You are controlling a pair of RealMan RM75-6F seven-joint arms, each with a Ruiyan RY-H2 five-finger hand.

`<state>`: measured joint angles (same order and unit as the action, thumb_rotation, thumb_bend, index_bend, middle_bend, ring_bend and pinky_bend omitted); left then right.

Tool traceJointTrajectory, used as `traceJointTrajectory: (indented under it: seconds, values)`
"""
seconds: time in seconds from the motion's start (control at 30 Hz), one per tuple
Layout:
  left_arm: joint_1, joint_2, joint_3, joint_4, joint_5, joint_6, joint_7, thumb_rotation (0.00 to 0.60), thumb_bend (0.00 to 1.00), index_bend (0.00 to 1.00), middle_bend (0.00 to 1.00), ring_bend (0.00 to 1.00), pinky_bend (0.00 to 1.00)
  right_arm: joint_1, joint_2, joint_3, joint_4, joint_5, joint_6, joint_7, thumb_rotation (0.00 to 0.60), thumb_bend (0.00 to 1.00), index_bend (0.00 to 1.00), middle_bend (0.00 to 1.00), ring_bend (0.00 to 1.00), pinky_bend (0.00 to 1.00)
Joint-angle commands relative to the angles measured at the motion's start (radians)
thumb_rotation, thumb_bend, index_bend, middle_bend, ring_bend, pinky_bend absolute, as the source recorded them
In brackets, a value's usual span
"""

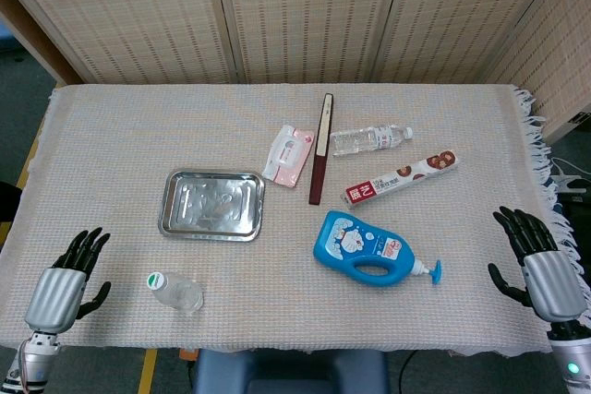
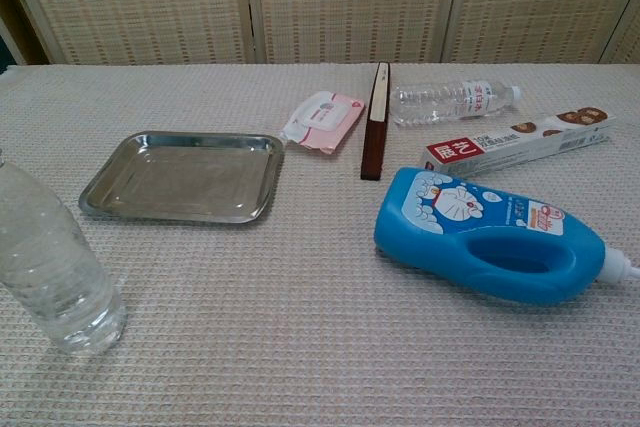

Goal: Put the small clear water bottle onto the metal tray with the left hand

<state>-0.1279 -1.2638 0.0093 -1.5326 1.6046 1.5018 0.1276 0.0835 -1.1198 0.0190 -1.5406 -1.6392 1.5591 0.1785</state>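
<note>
A blue cartoon-printed pump bottle (image 1: 365, 250) lies right of the silver metal tray (image 1: 211, 205); the cloth (image 1: 277, 302) is beige woven.

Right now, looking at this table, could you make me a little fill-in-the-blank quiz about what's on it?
1. The small clear water bottle stands upright near the robot's ____ hand.
2. The metal tray holds ____.
3. The blue pump bottle lies on its ____.
4. The right hand is ____.

Missing words: left; nothing; side; open

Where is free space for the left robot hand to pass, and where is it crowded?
Bare cloth lies between the left robot hand, the small clear upright water bottle and the empty rectangular metal tray. Right of the tray is crowded around the blue pump bottle.
</note>
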Motion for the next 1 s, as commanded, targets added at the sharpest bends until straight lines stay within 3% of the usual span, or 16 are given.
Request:
traceJointTrajectory:
  seconds: [0.03,0.27,0.37,0.53,0.67,0.87,1.0]
  values:
    - [-0.001,0.0,0.001,-0.001,-0.007,-0.009,-0.007,0.6,0.38,0.0,0.0,0.0,0.34,0.0,0.001,-0.002,-0.001,-0.003,0.0,0.001,0.6,0.15,0.07,0.03,0.0,0.09]
    - [-0.004,0.01,-0.003,-0.011,-0.026,-0.028,-0.038,0.6,0.38,0.0,0.0,0.0,0.34,0.0,0.002,-0.004,-0.003,-0.005,-0.004,0.001,0.6,0.15,0.07,0.03,0.0,0.09]
    - [0.005,0.017,-0.01,-0.015,-0.061,-0.032,0.032,0.6,0.38,0.0,0.0,0.0,0.34,0.001,-0.003,-0.001,-0.002,0.002,-0.007,-0.008,0.6,0.15,0.07,0.03,0.0,0.09]
    - [0.016,0.071,-0.014,-0.107,-0.166,-0.086,0.16,0.6,0.38,0.0,0.0,0.0,0.33,0.002,-0.001,-0.008,-0.003,-0.006,-0.014,-0.011,0.6,0.15,0.07,0.03,0.0,0.09]
    - [0.007,0.134,-0.019,-0.197,-0.262,-0.158,0.184,0.6,0.38,0.0,0.0,0.0,0.33,0.0,0.0,-0.009,-0.005,-0.008,-0.01,-0.004,0.6,0.15,0.07,0.03,0.0,0.09]
    - [-0.058,0.292,-0.014,-0.338,-0.346,-0.374,0.026,0.6,0.38,0.0,0.0,0.0,0.33,0.005,0.003,-0.023,-0.003,-0.022,-0.027,-0.005,0.6,0.15,0.07,0.03,0.0,0.09]
    - [-0.079,0.361,-0.008,-0.387,-0.322,-0.426,-0.05,0.6,0.38,0.0,0.0,0.0,0.29,0.006,0.009,-0.028,-0.005,-0.033,-0.024,0.005,0.6,0.15,0.07,0.03,0.0,0.09]
